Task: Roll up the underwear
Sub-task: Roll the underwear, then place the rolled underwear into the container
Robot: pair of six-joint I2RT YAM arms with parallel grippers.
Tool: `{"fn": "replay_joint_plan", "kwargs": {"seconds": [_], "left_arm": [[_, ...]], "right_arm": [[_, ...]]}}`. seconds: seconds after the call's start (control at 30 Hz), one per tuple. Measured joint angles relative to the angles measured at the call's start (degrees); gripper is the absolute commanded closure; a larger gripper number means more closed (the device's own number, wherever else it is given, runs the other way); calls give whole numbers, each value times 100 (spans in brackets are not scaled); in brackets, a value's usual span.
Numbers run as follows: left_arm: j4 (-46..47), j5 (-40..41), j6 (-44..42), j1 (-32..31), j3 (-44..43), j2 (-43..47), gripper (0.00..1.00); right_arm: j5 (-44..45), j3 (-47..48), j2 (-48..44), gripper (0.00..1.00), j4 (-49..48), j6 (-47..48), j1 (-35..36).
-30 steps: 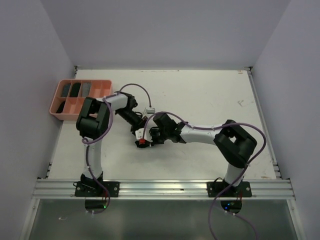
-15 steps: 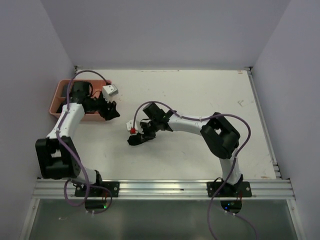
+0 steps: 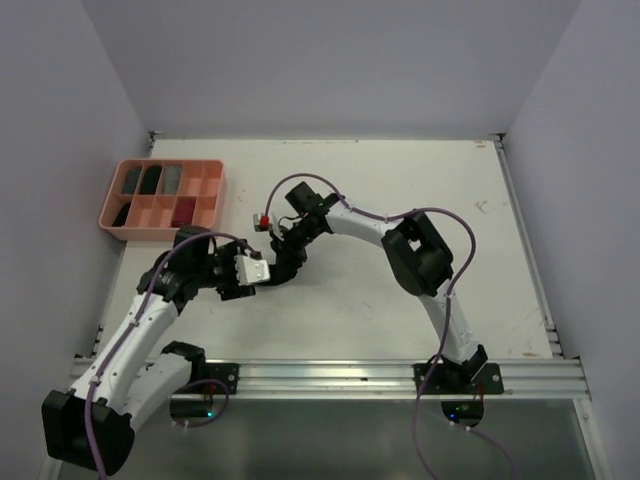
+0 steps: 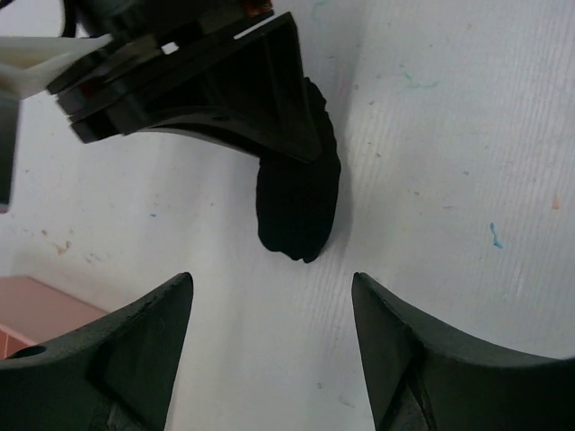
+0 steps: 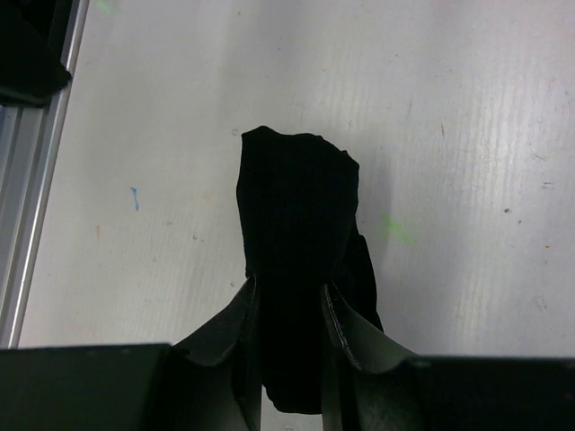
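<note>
Black underwear (image 5: 296,197) lies as a tight roll on the white table (image 3: 420,190), mid-left, well apart from the pink tray (image 3: 110,224). Right gripper (image 5: 289,301) pinches its near end, fingers (image 5: 225,332) closed on the cloth, likely to keep the roll from springing loose. Left gripper (image 4: 269,287) faces the roll's free end, spread wide with nothing between, probably lined up to take it. Tray compartments hold dark bundles (image 3: 150,180), so that looks like the destination.

Matt black underwear (image 5: 296,206) on a scuffed table (image 5: 449,135)
The cloth looks soft; the white top is faintly ribbed; the tray (image 3: 140,233) at its corner is smooth pink plastic.
</note>
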State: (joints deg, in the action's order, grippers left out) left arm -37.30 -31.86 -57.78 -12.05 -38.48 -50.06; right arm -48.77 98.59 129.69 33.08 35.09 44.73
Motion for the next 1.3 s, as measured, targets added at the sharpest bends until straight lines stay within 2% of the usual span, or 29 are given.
{"fn": "replay_joint_plan", "kwargs": {"seconds": [0.17, 0.33, 0.83, 0.97, 1.13, 1.2, 1.23, 1.3], "left_arm": [[426, 485, -4, -629, 437, -116, 24], [1027, 874, 166, -1132, 625, -780, 23], [2326, 1180, 756, -1547, 870, -1681, 24], [2546, 1259, 907, -1611, 1008, -1943, 32], [2828, 1340, 925, -1628, 1049, -2218, 37], [2907, 1325, 935, -1628, 1049, -2267, 46], [2953, 1327, 940, -1637, 1047, -2306, 56], [2983, 1318, 964, -1646, 1038, -2376, 67]], "right_arm": [[-278, 157, 157, 100, 146, -188, -68], [-413, 173, 195, 100, 245, -302, -70], [-501, 116, 192, 100, 267, -452, -70], [-501, 116, 192, 100, 267, -455, -70], [-549, 94, 192, 100, 289, -468, -90], [-590, 76, 192, 100, 297, -463, -105], [-608, 72, 192, 100, 319, -457, -105], [-619, 72, 192, 100, 345, -444, -103]]}}
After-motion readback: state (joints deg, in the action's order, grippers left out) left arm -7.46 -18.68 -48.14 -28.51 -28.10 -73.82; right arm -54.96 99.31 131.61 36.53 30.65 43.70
